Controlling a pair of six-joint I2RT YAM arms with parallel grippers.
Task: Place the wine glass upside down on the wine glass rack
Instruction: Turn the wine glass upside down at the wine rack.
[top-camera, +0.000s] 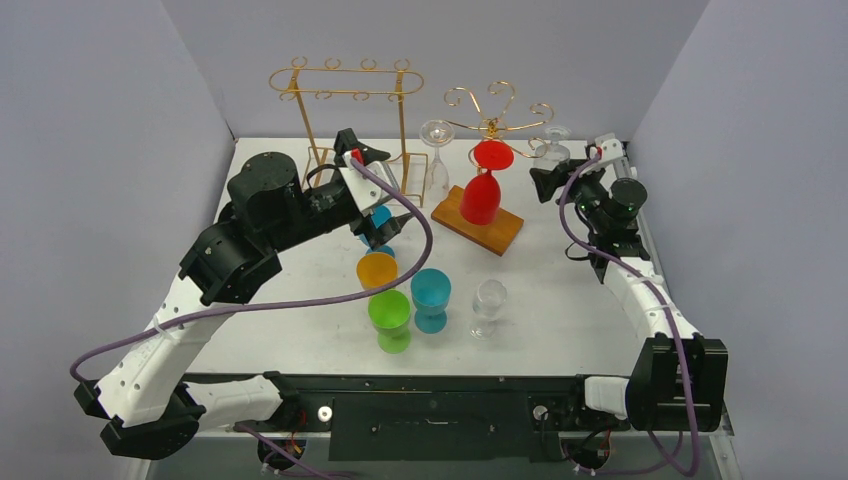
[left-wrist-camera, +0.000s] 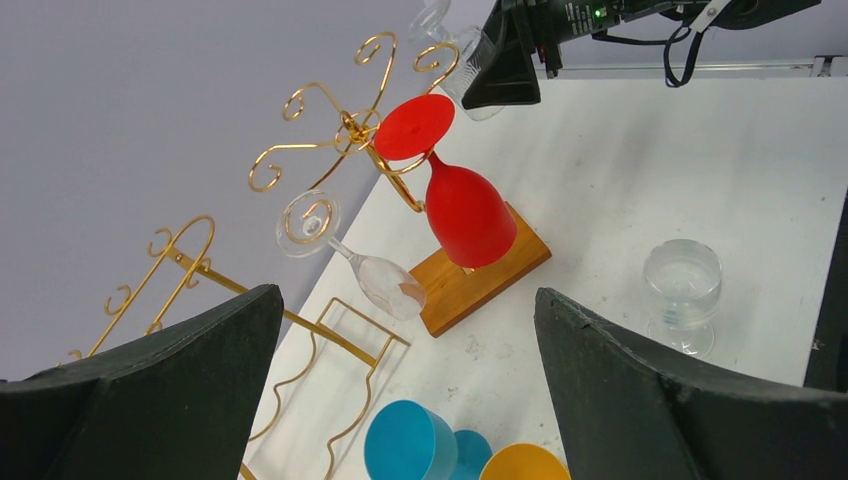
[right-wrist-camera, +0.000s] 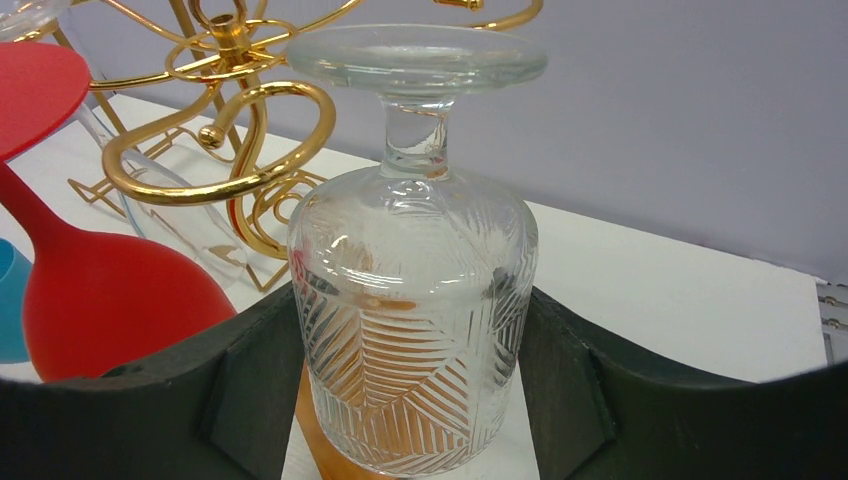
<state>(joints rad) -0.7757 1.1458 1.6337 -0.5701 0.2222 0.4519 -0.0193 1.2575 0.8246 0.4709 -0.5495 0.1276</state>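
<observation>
My right gripper (right-wrist-camera: 410, 335) is shut on the bowl of a clear, line-etched wine glass (right-wrist-camera: 415, 290) and holds it upside down, foot uppermost. The foot sits just right of a curled gold arm (right-wrist-camera: 240, 165) of the wine glass rack (top-camera: 492, 108), apart from it. In the top view the glass (top-camera: 552, 150) hangs at the rack's right side. On the rack hang a red glass (top-camera: 483, 192) and a plain clear glass (top-camera: 436, 150), both upside down. My left gripper (left-wrist-camera: 405, 345) is open and holds nothing, hovering above a blue glass (left-wrist-camera: 412, 445).
The rack stands on a wooden base (top-camera: 500, 235). A tall gold frame rack (top-camera: 345, 85) stands at the back left. Orange (top-camera: 377, 270), green (top-camera: 390, 315) and blue (top-camera: 431, 295) glasses and a clear upright one (top-camera: 489, 302) stand mid-table. Grey walls enclose three sides.
</observation>
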